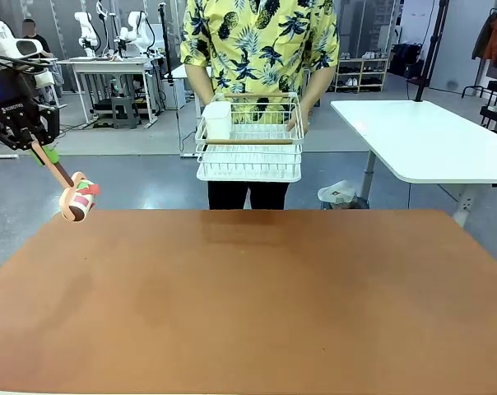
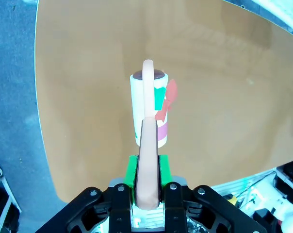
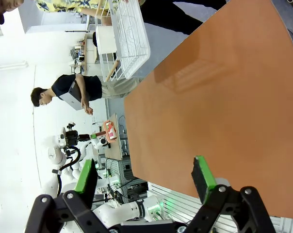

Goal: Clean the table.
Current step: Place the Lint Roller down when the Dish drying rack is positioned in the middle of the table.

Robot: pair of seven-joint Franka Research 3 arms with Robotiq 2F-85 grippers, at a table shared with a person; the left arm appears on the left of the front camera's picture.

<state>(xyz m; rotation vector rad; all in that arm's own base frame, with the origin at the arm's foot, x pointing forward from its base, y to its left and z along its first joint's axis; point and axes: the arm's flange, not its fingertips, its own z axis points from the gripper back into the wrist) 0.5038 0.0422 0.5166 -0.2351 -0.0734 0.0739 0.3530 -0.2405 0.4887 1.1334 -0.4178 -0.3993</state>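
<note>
At the left edge of the frame my left end effector (image 1: 36, 141) grips a lint roller (image 1: 76, 200) by its handle; my right end effector (image 3: 144, 177) gapes wide. The counter (image 1: 257, 304) spans the lower frame. It is already bare, so I should hold still rather than sweep.
</note>
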